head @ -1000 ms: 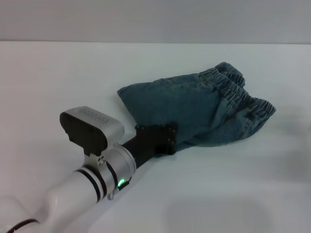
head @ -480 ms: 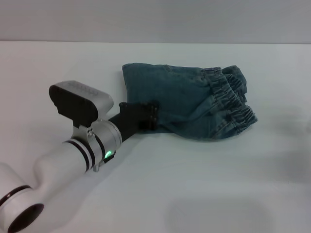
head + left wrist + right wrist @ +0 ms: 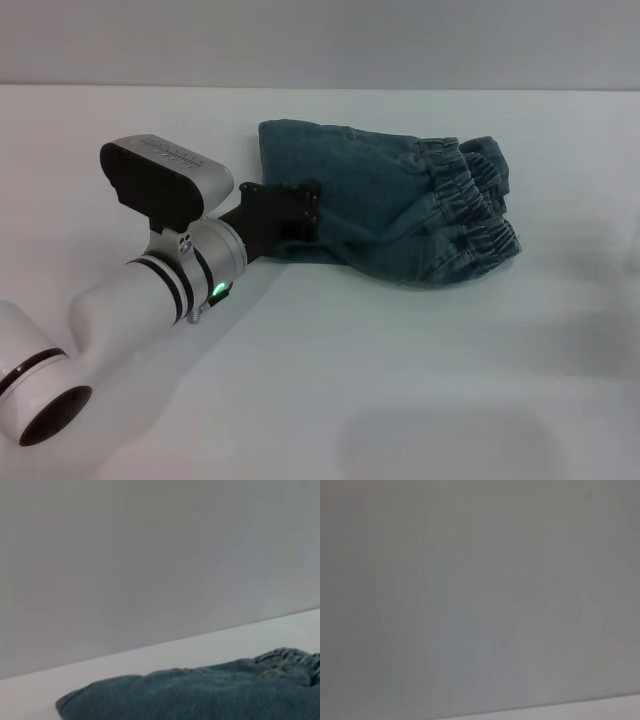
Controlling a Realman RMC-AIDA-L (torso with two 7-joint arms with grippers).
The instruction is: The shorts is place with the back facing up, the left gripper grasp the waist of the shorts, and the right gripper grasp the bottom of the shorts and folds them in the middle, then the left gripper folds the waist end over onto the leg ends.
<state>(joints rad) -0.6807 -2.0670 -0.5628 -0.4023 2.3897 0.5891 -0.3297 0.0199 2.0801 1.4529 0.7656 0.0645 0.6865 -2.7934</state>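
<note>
The blue denim shorts [image 3: 380, 210] lie folded into a compact bundle on the white table [image 3: 400, 380], also seen low in the left wrist view as shorts [image 3: 200, 695]. The ruffled elastic waist [image 3: 480, 205] is bunched on the bundle's right side. My left gripper [image 3: 292, 214], a black claw on a silver-white arm with a green light, sits at the bundle's left near edge with its tips against the denim, seemingly shut on the cloth. The leg ends cannot be made out. The right gripper is out of view; its wrist view shows only grey wall and a strip of white table.
The table's far edge [image 3: 120, 87] meets a plain grey wall just behind the shorts. My left arm [image 3: 120, 320] runs in from the lower left corner over the table.
The left gripper has pulled back to the left and away from me, and the shorts came with it. The bundle has turned a little on the table.
</note>
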